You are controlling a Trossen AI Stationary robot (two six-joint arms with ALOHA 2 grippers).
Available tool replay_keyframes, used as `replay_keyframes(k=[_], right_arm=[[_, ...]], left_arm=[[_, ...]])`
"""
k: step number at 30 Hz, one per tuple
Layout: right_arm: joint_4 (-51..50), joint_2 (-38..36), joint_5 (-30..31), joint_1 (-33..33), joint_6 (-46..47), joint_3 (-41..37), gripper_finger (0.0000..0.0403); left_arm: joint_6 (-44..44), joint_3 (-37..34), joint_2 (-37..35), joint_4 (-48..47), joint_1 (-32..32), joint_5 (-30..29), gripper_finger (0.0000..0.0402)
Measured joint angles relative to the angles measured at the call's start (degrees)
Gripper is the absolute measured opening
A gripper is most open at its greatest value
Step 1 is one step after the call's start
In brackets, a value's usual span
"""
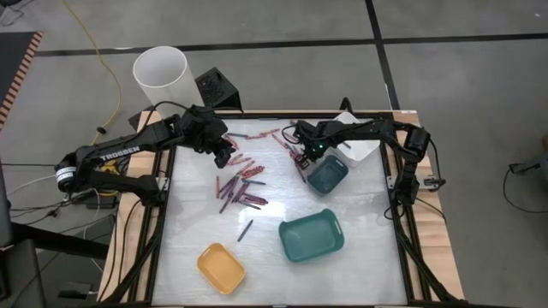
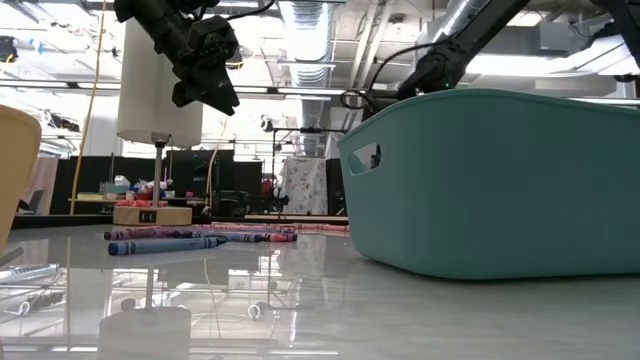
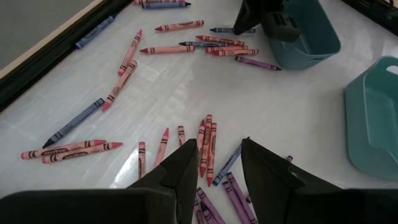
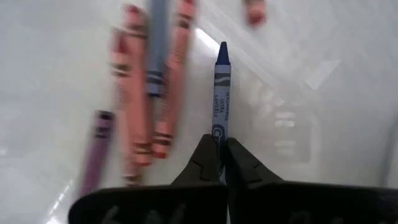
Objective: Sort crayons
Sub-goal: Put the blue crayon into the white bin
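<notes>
- Two dark fingers of my right gripper were pinched together on the butt end of a thin blue paper-wrapped crayon, at the far side of the table.
- That crayon's long axis ran straight out from the fingertips, its point leading away from the wrist, so I judged any lift would carry it like a pointer.
- Its wrapper looked intact, with dark bands and print I could not read.
- Just beside it lay a small cluster of pink, grey-blue and purple crayons, roughly parallel to it and not touching the fingers.
- From above, the right gripper sat right against the small dark-teal plastic tray, which I took to be the nearest drop, lying toward my side of the table from the fingertips.
- My left gripper hovered with its fingers apart and nothing between them, over the main scatter of red, pink and purple crayons at mid-table; that arm was nearer those.
- Further out sat the larger teal plastic tray and the yellow tray, near the table's front.
</notes>
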Motion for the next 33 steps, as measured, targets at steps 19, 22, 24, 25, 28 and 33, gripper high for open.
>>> replay_keyframes(k=[19,22,24,25,28,33], right_arm=[[-24.9,-0.4,1.2,-4.1,-10.0,17.6,0.0001],[-29.3,-0.6,2.5,-5.8,-10.5,17.4,0.0002],[-31.9,-1.0,4.3,-6.5,-10.5,17.4,0.0002],[-32.8,-1.4,5.3,-6.9,-10.6,17.3,0.0002],[-33.9,-3.9,6.7,-7.3,-10.7,17.3,0.0002],[-32.3,-10.8,7.5,-9.0,-11.4,15.7,0.0002]], left_arm=[[0.0,0.0,0.0,-1.0,0.0,0.0,0.0112],[0.0,0.0,0.0,-1.9,0.0,0.0,0.0112],[0.0,0.0,0.0,-2.3,0.0,0.0,0.0112],[0.0,0.0,0.0,-2.3,0.0,0.0,0.0112],[0.0,0.0,0.0,-2.3,0.0,-0.1,0.0112],[0.0,0.0,0.0,-2.3,0.0,-0.2,0.0112]])
